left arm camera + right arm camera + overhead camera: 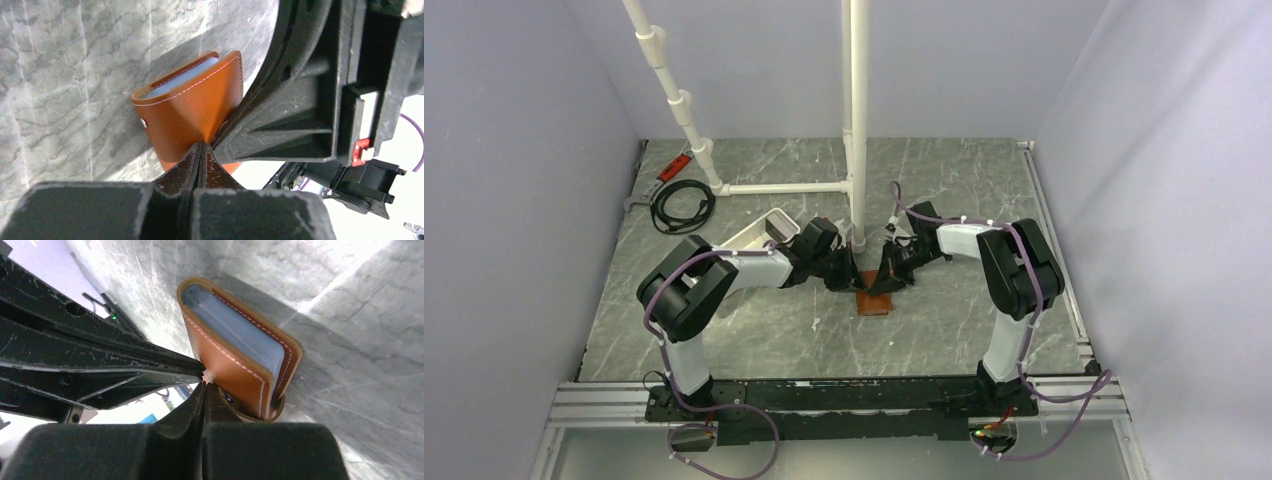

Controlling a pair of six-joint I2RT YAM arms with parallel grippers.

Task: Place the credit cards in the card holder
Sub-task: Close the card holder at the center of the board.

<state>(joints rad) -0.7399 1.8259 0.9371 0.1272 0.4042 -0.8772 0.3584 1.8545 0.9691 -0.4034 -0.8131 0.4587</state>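
Card holder [235, 365]: orange-brown leather with a pale stitch line along the borders and tan cut edges. Credit cards [245, 332] inside it: light blue-grey.

Tabletop [944, 330]: grey-green marble pattern, white veins.

Left gripper [200, 150] and right gripper [204, 382]: matte black, scuffed pale.

Left arm [744, 272] and right arm [959, 240]: white links, black joints, purple cables [645, 305].

Pipes [858, 120]: white.

Tray [759, 232], toward the left edge: white.

Cable coil [682, 205], at the left edge: black.

Tool [674, 166], far left corner: red.
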